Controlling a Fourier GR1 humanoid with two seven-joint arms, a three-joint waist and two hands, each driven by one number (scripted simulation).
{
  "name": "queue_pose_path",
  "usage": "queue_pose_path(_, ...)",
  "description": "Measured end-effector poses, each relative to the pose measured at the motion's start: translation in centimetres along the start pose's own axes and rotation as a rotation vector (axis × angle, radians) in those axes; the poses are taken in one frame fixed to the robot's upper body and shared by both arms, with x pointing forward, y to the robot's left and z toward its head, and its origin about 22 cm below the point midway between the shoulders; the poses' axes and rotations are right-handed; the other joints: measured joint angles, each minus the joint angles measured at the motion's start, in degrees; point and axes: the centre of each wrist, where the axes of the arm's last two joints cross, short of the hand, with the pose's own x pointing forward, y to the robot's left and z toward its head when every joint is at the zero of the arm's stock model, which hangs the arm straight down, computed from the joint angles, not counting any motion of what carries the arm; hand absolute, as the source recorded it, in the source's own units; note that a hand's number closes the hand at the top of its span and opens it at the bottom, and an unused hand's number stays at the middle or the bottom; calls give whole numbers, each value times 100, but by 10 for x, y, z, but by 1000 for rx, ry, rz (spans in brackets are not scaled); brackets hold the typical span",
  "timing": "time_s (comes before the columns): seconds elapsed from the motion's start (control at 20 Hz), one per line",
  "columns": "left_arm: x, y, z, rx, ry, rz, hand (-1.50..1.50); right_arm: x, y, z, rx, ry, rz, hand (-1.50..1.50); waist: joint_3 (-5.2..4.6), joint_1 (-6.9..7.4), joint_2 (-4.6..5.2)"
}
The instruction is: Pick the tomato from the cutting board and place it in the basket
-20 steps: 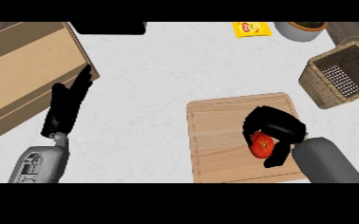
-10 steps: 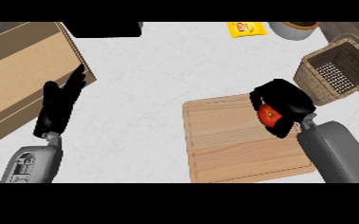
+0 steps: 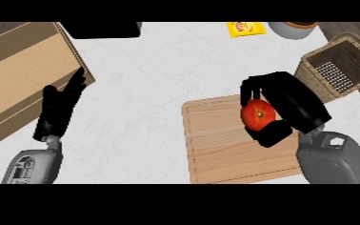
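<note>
White counter (image 3: 162,81), tomato (image 3: 257,114) clasped inside right hand (image 3: 295,105)

- One view only, from the robot's head, looking steeply down on the counter (image 3: 175,76).
- It sits close above; both forearms enter from the lower edge.

Between the right hand (image 3: 292,106), curled round the tomato (image 3: 257,114) over the cutting board (image 3: 225,148), and the basket (image 3: 336,69) at two o'clock lies no open white counter (image 3: 169,76), while the yellow packet (image 3: 246,28) and grey bowl (image 3: 295,29) stand at twelve o'clock, off that path.
</note>
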Motion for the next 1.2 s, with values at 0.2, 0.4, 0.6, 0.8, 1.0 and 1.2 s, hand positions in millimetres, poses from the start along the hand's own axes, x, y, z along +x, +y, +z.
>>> queue_pose_path(0.2,1,0,-1,8,2,2,0,27,-36,15,-132,-23,-175,150,0,-19,-9)
queue_pose_path(0.4,0,-1,-2,1,0,3,0,50,-82,32,-256,-21,-264,150,-2,26,2)
queue_pose_path(0.6,4,-5,-5,0,-3,0,0,67,-130,48,-347,-11,-301,150,0,57,8)
queue_pose_path(0.8,1,-4,-4,-6,-7,-1,0,74,-178,54,-424,-25,-344,150,0,100,15)
queue_pose_path(1.0,5,-3,-6,-10,-10,-7,0,81,-224,55,-477,-11,-353,150,1,140,28)
queue_pose_path(1.2,5,-9,-4,-16,-16,-7,0,79,-261,55,-499,67,-260,150,-1,181,53)
